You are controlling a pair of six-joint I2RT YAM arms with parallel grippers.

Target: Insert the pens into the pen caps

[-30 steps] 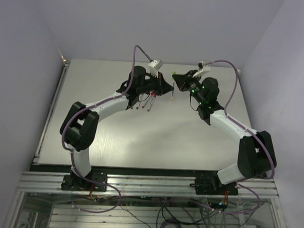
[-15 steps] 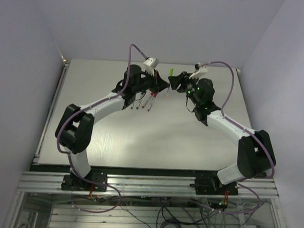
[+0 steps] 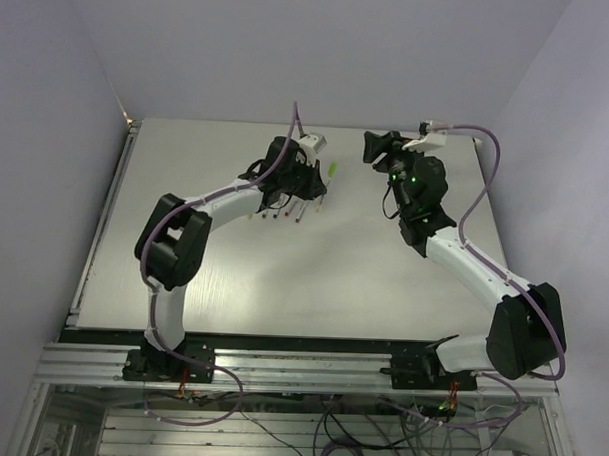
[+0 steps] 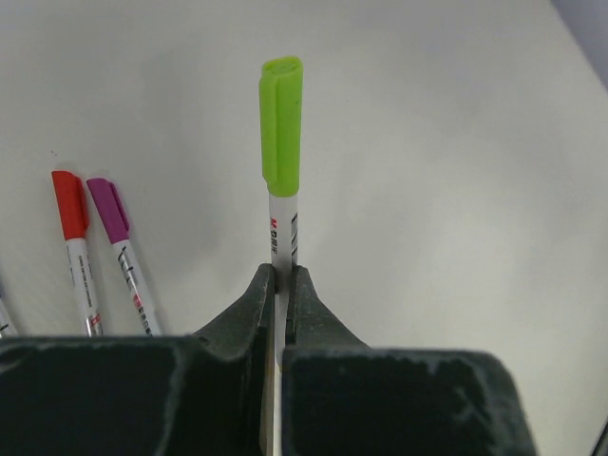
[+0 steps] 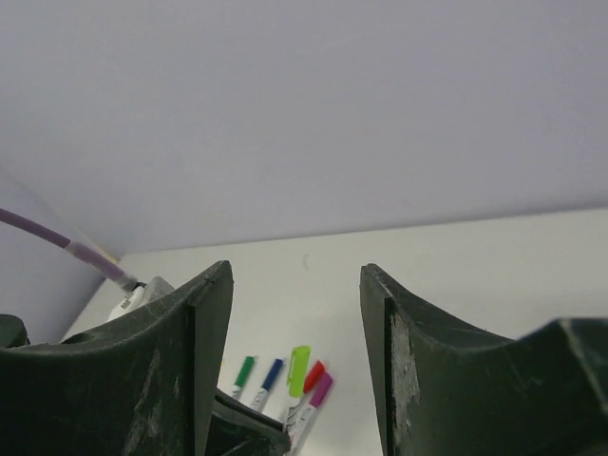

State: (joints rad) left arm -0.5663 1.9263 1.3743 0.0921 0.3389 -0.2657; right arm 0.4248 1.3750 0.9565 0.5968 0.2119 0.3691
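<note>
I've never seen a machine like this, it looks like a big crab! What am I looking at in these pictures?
It is a robot with two arms bolted to a table. Each arm ends in a gripper: two fingers that pinch. One picture looks down from above; the other two come from small cameras on the wrists, so the fingers look huge. The left gripper is shut on a white pen with a light green cap. The right gripper is open and holds nothing. More capped pens lie on the table: the left wrist view shows a red-capped pen and a purple-capped pen, the right wrist view also a green-capped pen and a blue-capped pen.
</note>
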